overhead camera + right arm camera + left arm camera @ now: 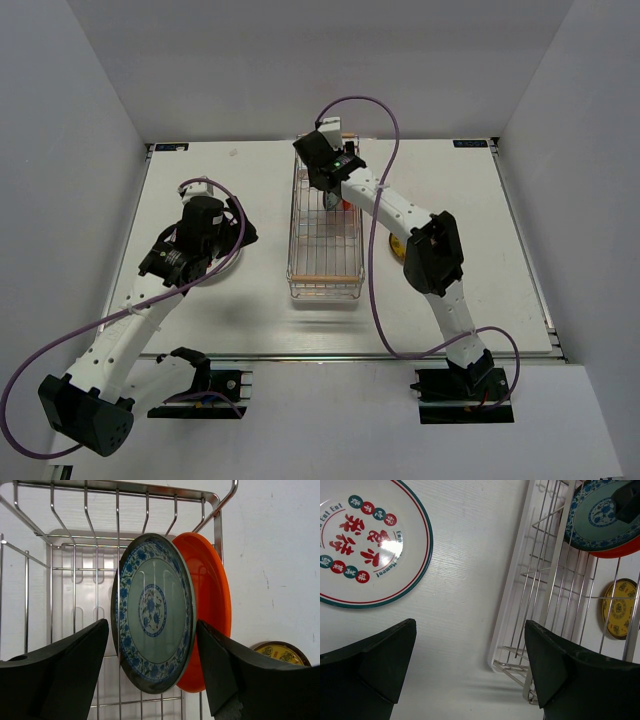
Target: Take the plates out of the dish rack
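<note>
Nearest to me, the left gripper (470, 625) hangs over bare table with its fingers spread wide and nothing in them. The white plate with red marks (365, 545) lies flat just beyond, left of the dish rack (547, 587). On the other side of the rack, the mustard-yellow plate (619, 609) also lies flat on the table.

The action is at the far end. The right gripper (152, 625) is down inside the rack with its jaws open, one finger on each side of the grey-teal plate (152, 580), which stands on edge. I don't see a clamp on it yet. The orange-red plate (212, 610) stands right behind it, and the two look to be touching.

My read on handling: these are rigid and glossy, so probably slick, and I'd guess they chip if knocked on the wires. I'd pinch the rim up top, across the thickness, and lift straight up out of the wires. The worry is the right finger catching the orange-red one too, since I can't tell whether there's a gap between them.
</note>
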Action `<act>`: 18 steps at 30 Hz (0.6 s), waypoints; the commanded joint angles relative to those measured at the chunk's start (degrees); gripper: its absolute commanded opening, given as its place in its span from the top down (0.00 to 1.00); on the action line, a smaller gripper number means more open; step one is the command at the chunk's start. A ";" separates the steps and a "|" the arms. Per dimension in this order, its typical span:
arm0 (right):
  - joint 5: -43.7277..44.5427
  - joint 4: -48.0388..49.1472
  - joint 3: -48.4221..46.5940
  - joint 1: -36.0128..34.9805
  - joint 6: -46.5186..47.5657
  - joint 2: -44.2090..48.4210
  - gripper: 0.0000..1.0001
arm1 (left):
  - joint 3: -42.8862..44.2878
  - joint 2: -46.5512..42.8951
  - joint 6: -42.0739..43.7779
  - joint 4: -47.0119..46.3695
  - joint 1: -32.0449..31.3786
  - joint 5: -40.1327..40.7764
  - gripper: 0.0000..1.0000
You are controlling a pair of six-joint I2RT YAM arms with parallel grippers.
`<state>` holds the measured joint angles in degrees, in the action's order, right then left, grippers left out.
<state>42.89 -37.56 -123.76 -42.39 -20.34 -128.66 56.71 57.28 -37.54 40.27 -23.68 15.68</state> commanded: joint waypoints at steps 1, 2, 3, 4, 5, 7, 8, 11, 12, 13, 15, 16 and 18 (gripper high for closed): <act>0.09 -0.84 -1.13 1.08 -3.30 -1.33 0.24 | -0.46 -0.76 -0.43 -0.19 0.30 0.84 0.02; -0.18 -1.11 -0.87 1.26 -3.57 -1.24 0.26 | -0.46 -0.76 -0.43 -0.19 0.30 0.93 0.02; -0.27 -1.11 -0.52 1.35 -4.26 -1.15 0.27 | -0.46 -0.76 -0.52 -0.19 0.30 0.93 0.02; -0.70 -1.11 -0.25 1.69 -4.45 -1.15 0.30 | -0.46 -0.76 -0.43 -0.19 0.30 0.84 0.02; -0.79 -1.02 -0.07 1.87 -4.62 -0.72 0.30 | -0.54 -0.59 -0.43 -0.19 0.30 0.84 0.02; -0.88 -1.02 0.54 1.87 -5.15 -0.54 0.34 | -0.46 -0.59 -0.34 -0.28 0.30 0.67 0.02; -0.97 -0.94 0.63 2.13 -5.15 -0.28 0.36 | -0.46 -0.50 -0.34 -0.28 0.30 0.58 0.02; -0.71 -0.76 0.98 2.23 -5.33 0.25 0.46 | -0.46 -0.41 -0.43 -0.19 0.30 0.58 0.02; -0.53 -0.32 1.16 2.23 -5.24 0.51 0.50 | -0.46 -0.58 -0.34 -0.37 0.30 0.58 0.02; -0.53 0.03 1.42 2.31 -4.89 0.86 0.59 | -0.46 -0.59 -0.43 -0.37 0.30 0.49 0.02; -0.01 0.47 1.51 2.40 -4.54 1.30 0.66 | -0.46 -0.76 -0.34 -0.37 0.30 0.58 0.02; 0.17 0.56 1.51 2.40 -4.62 1.66 0.70 | -0.37 -0.85 -0.34 -0.37 0.30 0.58 0.02; 0.87 1.00 1.60 2.31 -4.54 2.27 0.76 | -0.46 -1.11 -0.25 -0.28 0.30 0.49 0.02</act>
<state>43.46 -38.04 -122.87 -39.92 -23.73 -129.14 56.69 57.28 -37.54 40.27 -23.68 15.68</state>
